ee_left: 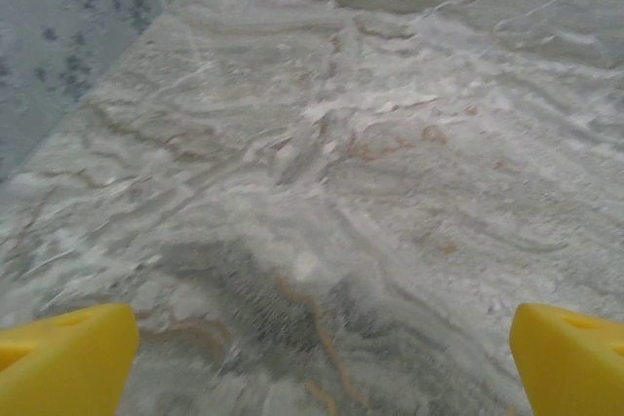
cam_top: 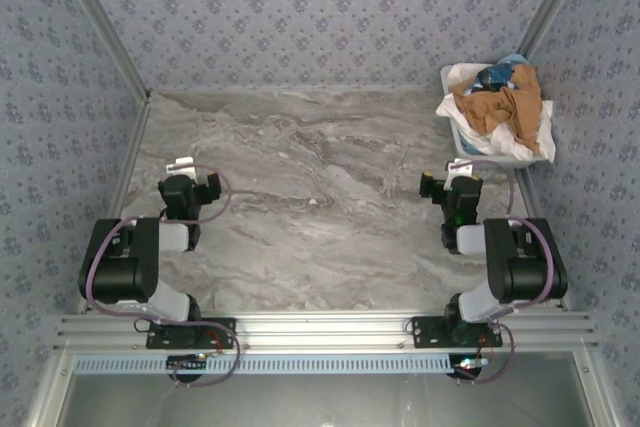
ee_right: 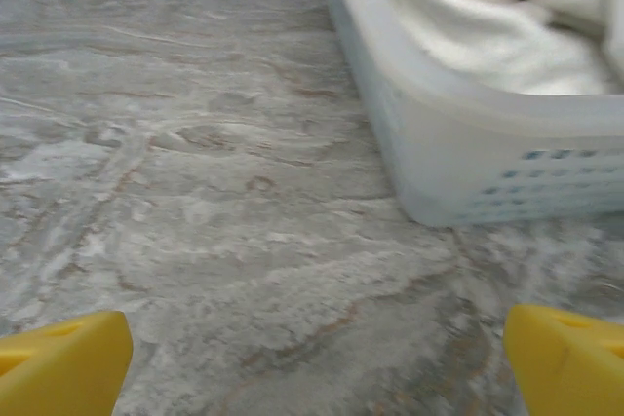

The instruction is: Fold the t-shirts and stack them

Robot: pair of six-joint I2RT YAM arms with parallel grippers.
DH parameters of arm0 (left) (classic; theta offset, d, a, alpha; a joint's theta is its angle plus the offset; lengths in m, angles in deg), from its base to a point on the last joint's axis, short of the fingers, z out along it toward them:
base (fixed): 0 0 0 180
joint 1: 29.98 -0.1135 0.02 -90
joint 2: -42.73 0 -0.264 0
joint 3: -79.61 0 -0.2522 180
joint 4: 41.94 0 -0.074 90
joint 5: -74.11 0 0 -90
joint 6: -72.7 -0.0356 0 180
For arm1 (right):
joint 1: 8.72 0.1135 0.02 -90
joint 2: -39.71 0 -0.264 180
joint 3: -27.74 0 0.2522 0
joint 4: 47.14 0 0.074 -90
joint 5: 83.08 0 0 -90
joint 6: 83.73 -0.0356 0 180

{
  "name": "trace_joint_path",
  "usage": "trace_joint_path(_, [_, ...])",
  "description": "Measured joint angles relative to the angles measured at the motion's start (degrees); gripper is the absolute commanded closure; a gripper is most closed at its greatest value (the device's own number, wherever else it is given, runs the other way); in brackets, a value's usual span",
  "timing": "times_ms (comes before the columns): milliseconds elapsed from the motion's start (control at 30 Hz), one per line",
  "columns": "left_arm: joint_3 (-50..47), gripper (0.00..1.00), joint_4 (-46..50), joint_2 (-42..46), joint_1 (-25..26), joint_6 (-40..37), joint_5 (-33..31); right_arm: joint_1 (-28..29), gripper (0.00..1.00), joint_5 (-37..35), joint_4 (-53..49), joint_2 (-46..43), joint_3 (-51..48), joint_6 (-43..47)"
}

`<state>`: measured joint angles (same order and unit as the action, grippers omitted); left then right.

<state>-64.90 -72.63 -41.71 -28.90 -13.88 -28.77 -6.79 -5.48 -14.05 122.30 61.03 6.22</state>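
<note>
Yellow fingers (ee_left: 68, 358) of the left gripper (ee_left: 322, 362) stand at the two lower corners of its wrist view. They are wide apart and released, with nothing between them but the table (ee_left: 322, 143). The right gripper (ee_right: 317, 362) is spread in the same way, also empty, and the tub (ee_right: 468, 143) stands near, ahead and to its right.

From above, we see both arms folded, with the elbows near the rail (cam_top: 320, 327) and the grippers low over the table. The t-shirts (cam_top: 500, 107) lie crumpled in the tub at the far right corner. A tan one is on top with white ones around it, and perhaps a blue one behind, but it is too small to be sure. The table has a grey marble pattern. Walls (cam_top: 320, 7) with blue-grey patterned paper close it on three sides.
</note>
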Motion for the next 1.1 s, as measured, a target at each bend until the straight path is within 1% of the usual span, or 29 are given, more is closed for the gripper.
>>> trace_joint_path(67, [0.13,0.02,4.00,6.21,2.56,-0.17,-3.39,3.32,0.00,-4.68,-7.39,-9.35,1.31,-0.98])
trace_joint_path(100, [0.63,0.02,5.38,10.01,4.07,0.28,-5.01,4.63,0.00,-5.95,-13.07,-14.38,4.28,-3.06])
trace_joint_path(167, [5.01,0.02,11.47,15.37,6.49,4.83,-8.11,4.33,0.00,-5.38,-25.70,-20.02,14.88,-8.37])
trace_joint_path(200, [11.04,0.02,19.50,16.74,6.78,10.43,-8.98,3.13,0.00,-4.66,-30.69,-21.09,21.49,-11.45])
trace_joint_path(267, [25.27,0.02,34.67,15.21,5.86,20.52,-9.64,-0.59,0.01,-1.18,-35.08,-21.46,31.67,-17.03])
trace_joint_path(300, [32.46,0.02,39.85,13.55,4.83,24.92,-8.79,-2.84,0.06,0.33,-37.57,-20.70,35.98,-19.37])
trace_joint_path(367, [42.69,0.03,45.81,10.67,3.32,31.08,-5.33,-6.23,0.20,0.85,-45.86,-16.96,45.38,-22.84])
trace_joint_path(400, [45.64,0.06,47.67,9.57,3.08,32.94,-3.76,-7.15,0.25,0.90,-49.68,-14.16,49.94,-23.50])
trace_joint_path(433, [48.41,0.08,49.83,8.17,3.37,34.47,-1.44,-7.93,0.27,1.16,-53.77,-10.25,55.67,-24.26])
trace_joint_path(500, [52.17,0.12,53.62,5.46,5.11,35.95,2.86,-9.44,0.26,2.56,-60.26,-2.29,64.96,-25.07])
trace_joint_path(567, [56.08,0.14,57.66,1.99,8.00,36.37,8.48,-11.54,0.21,4.42,-66.31,6.08,72.08,-25.88])
trace_joint_path(633, [58.58,0.17,60.17,-0.52,10.73,36.33,13.88,-13.73,0.16,6.40,-71.69,13.18,77.09,-26.58])
trace_joint_path(767, [60.81,0.19,63.73,-2.38,15.32,36.09,23.45,-16.85,0.16,8.68,-81.29,26.38,87.52,-26.75])
trace_joint_path(900, [61.75,0.20,65.51,-2.36,17.97,35.65,28.65,-17.94,0.19,10.75,-86.20,35.87,97.02,-26.73])
trace_joint_path(1000, [61.75,0.21,66.14,-2.36,18.64,35.67,30.51,-17.94,0.27,11.98,-88.76,41.11,104.08,-26.88])
trace_joint_path(1100, [61.68,0.24,66.53,-2.34,18.84,35.71,31.26,-17.88,0.40,13.07,-89.46,44.30,108.00,-27.47])
